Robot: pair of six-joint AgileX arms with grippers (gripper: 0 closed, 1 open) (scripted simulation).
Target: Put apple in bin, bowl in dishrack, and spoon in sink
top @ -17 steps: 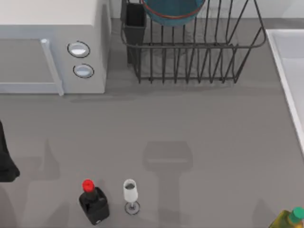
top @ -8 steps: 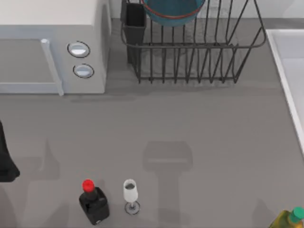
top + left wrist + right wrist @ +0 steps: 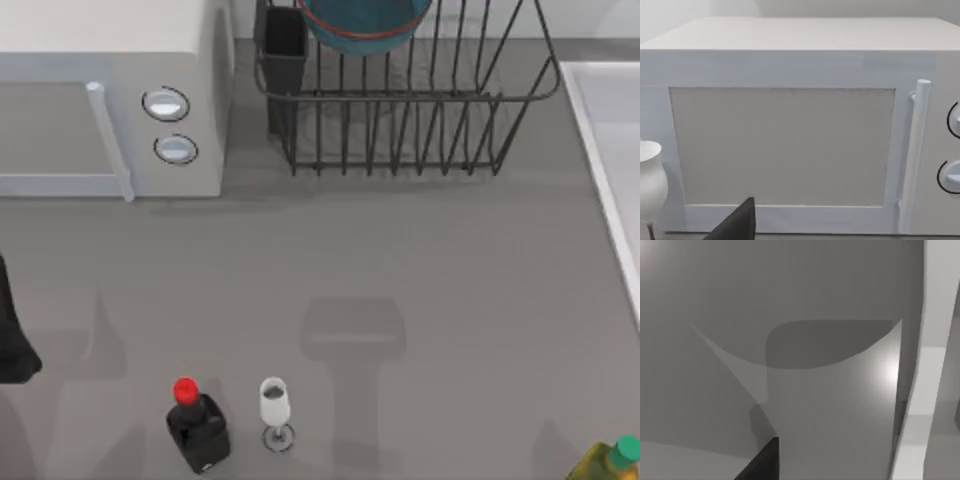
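At the bench's left edge in the top view, the AgileX left arm (image 3: 12, 340) sits parked as a dark shape; whether its gripper is open or closed cannot be told. Beside it stands the white microwave (image 3: 110, 100), whose closed door and handle the left wrist view shows face-on, along with a white wine glass (image 3: 650, 185) at the picture's edge. Near the front of the bench stand a dark bottle (image 3: 197, 425) with a red cap and the wine glass just beside it. Toward the back, the blue bowl (image 3: 365, 25) rests in the black wire dishrack (image 3: 400, 120), so that step looks done. Glossy and rigid, the bowl would likely be slippery; its thin rim seems the best hold. At the right edge lies the pale sink (image 3: 610, 130). A yellow bottle (image 3: 608, 462) with a green cap peeks in at the front right corner. The right wrist view shows the grey bench top, the sink's pale rim and a dark tip, not enough to judge the right gripper's state.
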